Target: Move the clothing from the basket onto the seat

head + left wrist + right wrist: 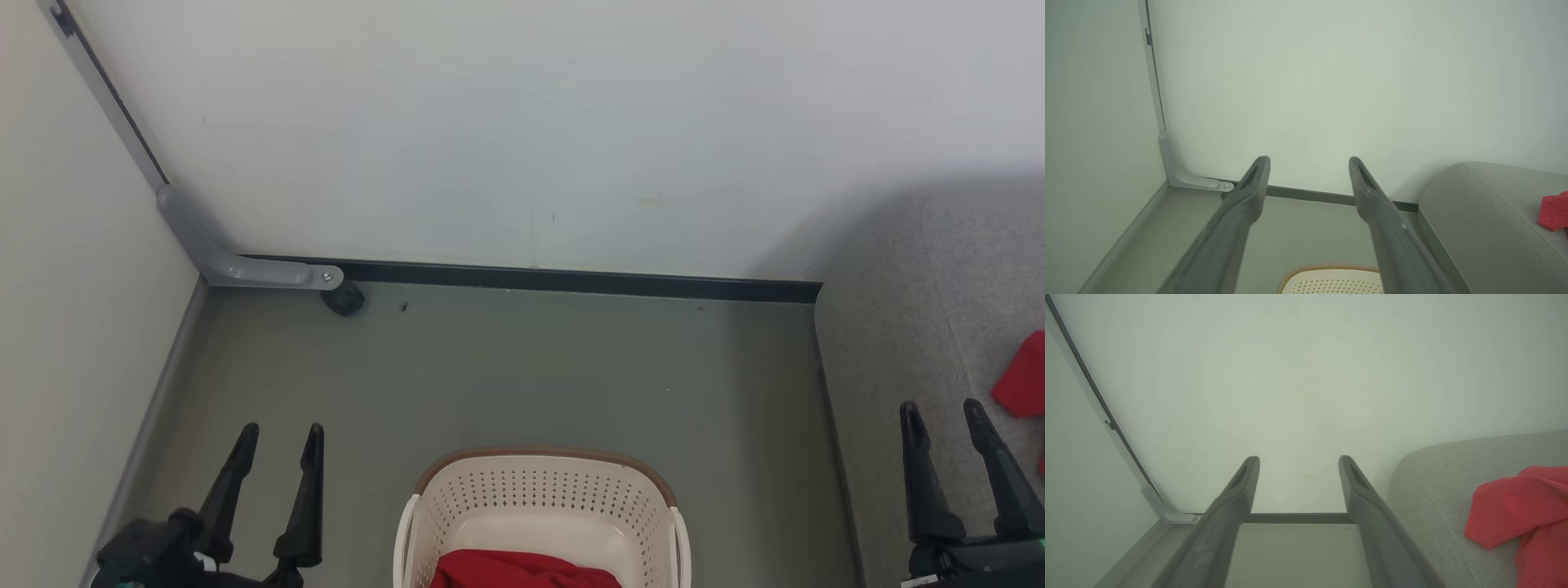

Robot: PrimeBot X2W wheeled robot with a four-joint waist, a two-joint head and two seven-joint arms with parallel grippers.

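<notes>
The cream basket with a brown rim stands on the floor at the bottom centre, and red clothing lies in its bottom. More red clothing rests on the grey seat at the right. My left gripper hangs open and empty to the left of the basket. Over the seat's front edge my right gripper is open and empty too. The left wrist view has the basket rim, the seat and red clothing. In the right wrist view, red clothing lies on the seat.
A pale wall closes the far side, with a dark baseboard along its foot. A grey bracket and a small dark wheel sit in the left corner. Another wall runs down the left. Grey-green floor lies between the basket and the wall.
</notes>
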